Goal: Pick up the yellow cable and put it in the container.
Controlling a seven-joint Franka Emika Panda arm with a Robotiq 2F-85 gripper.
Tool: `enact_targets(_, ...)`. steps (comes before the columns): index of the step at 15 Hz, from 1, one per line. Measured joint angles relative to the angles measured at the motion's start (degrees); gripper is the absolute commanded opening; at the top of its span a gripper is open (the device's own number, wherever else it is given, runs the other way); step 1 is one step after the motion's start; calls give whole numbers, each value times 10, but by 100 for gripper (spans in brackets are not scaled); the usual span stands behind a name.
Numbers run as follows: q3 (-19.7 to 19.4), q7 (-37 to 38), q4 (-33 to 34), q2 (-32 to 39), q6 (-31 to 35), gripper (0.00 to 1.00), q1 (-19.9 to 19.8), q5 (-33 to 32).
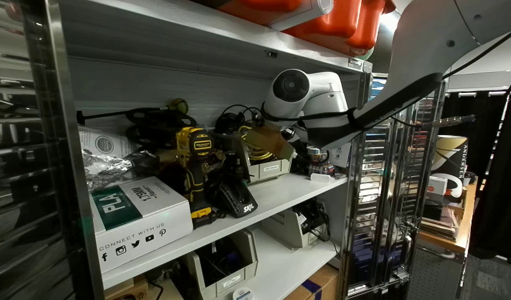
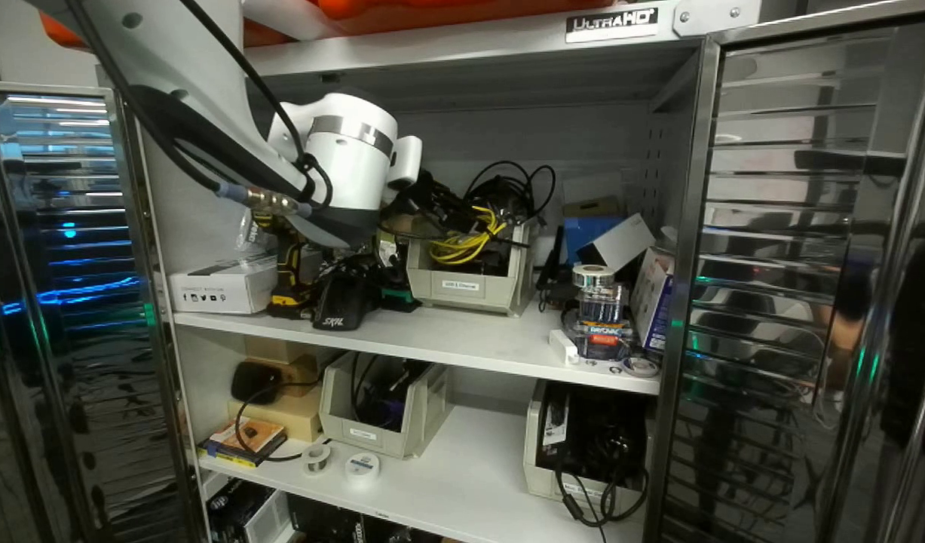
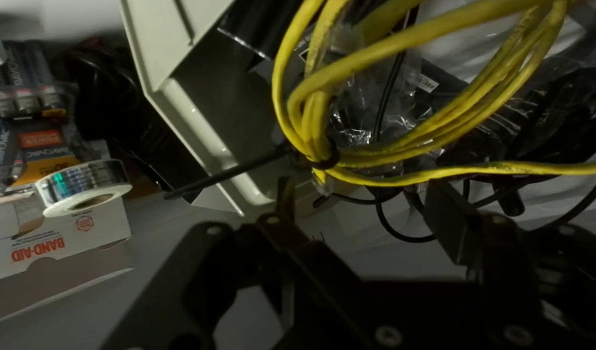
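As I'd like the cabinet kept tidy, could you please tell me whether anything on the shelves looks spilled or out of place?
Yes: on the lower shelf, black cables spill over the front of the right-hand bin in an exterior view. That looks untidy because they hang loose outside it instead of lying inside.

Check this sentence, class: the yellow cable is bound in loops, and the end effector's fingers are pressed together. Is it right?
Not quite. The end effector has its fingers apart, not pressed together: the wrist view shows a wide gap between them. The yellow cable is indeed bound in loops.
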Motion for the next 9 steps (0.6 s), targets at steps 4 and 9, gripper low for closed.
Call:
enact_targets(4,0,-15,-19,-19,1,100,-1,18)
enact_targets(9,3,-126,-96,-63,21,100,-11,144)
